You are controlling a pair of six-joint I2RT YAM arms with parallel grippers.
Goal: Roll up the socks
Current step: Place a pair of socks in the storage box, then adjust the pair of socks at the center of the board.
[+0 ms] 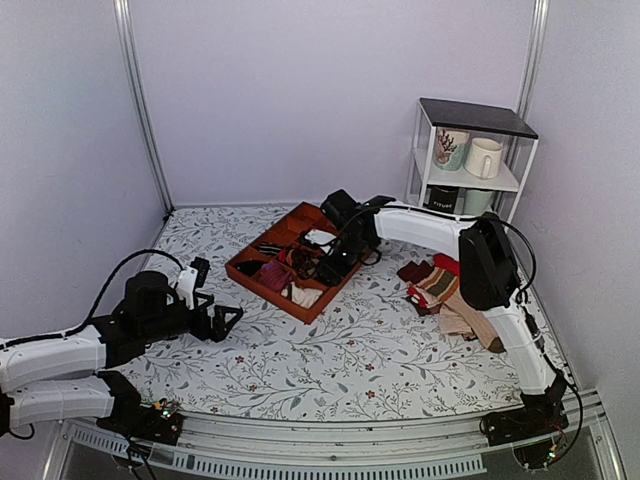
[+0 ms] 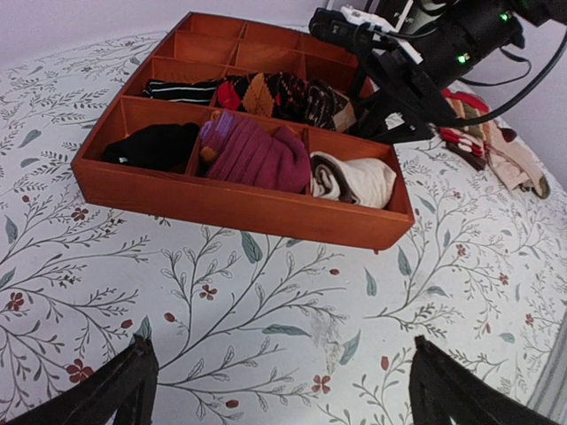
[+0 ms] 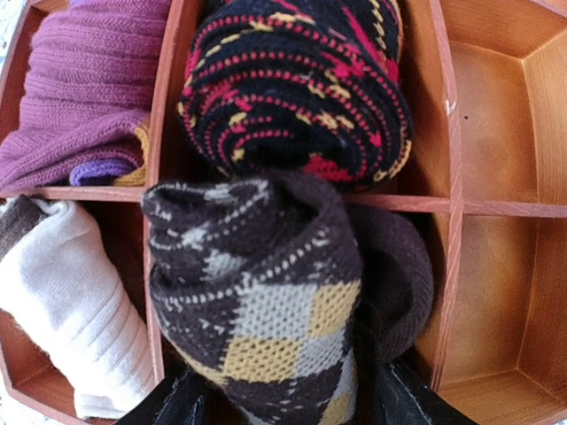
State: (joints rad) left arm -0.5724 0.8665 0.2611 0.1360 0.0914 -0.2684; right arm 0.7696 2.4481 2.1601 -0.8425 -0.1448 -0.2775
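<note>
The socks (image 3: 257, 301), dark brown with tan and grey argyle diamonds, are rolled into a bundle. The bundle stands in a middle compartment of the orange-brown divided tray (image 1: 262, 285), against a divider (image 3: 478, 208). My right gripper (image 3: 288, 412) reaches down over the tray (image 2: 239, 208), and its fingers (image 3: 168, 409) stand apart on either side of the roll's lower end. In the top view the right gripper (image 1: 335, 262) hides the roll. My left gripper (image 1: 228, 322) hovers low over the floral cloth in front of the tray, open (image 2: 279, 390), with nothing between its fingers.
Other tray compartments hold a black and red roll (image 3: 297, 84), a maroon bundle (image 3: 80, 97) and a white bundle (image 3: 62, 301). Loose red, striped and beige socks (image 1: 450, 295) lie in a pile at the right. A white shelf with mugs (image 1: 470, 160) stands at the back right.
</note>
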